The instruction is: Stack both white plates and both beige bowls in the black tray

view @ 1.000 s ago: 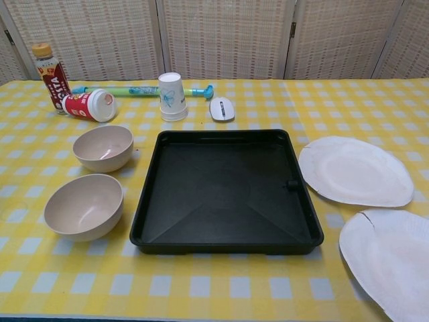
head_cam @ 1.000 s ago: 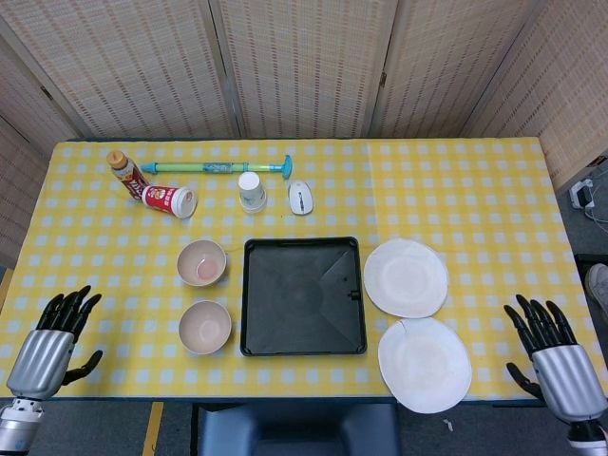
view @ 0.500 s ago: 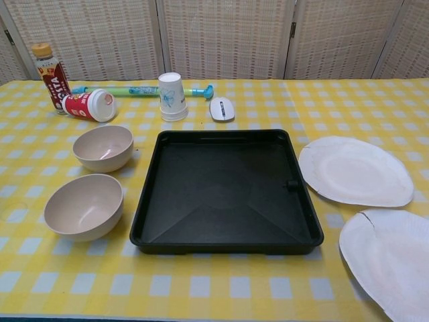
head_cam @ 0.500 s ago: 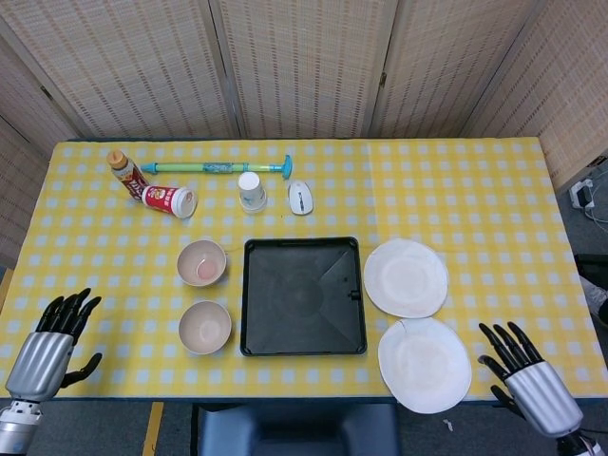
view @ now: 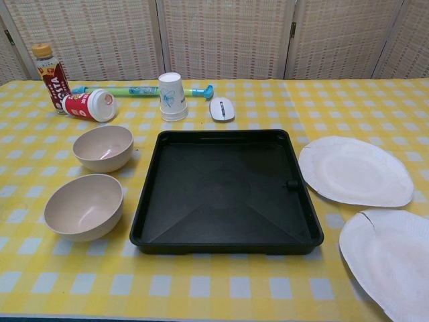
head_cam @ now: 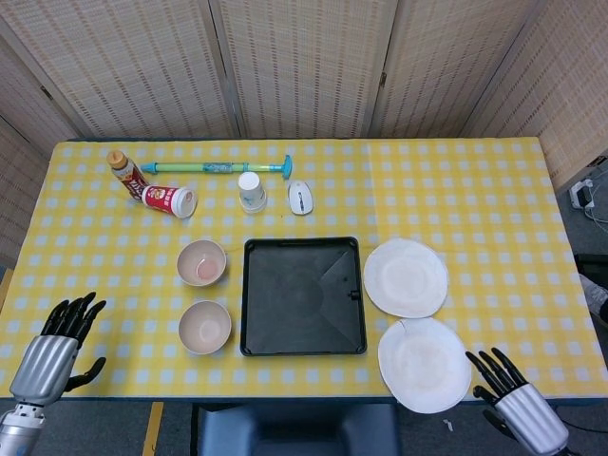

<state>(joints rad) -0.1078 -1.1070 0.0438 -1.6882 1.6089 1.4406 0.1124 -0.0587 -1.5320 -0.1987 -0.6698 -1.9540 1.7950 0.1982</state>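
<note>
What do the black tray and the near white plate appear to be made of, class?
Black tray: probably moulded plastic, with a smooth, faintly glossy surface and pressed creases. Near white plate: likely paper, thin and matte, with a tear in its rim.

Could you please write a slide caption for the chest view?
Empty black tray between two beige bowls and two white plates on a yellow checked table.
</note>
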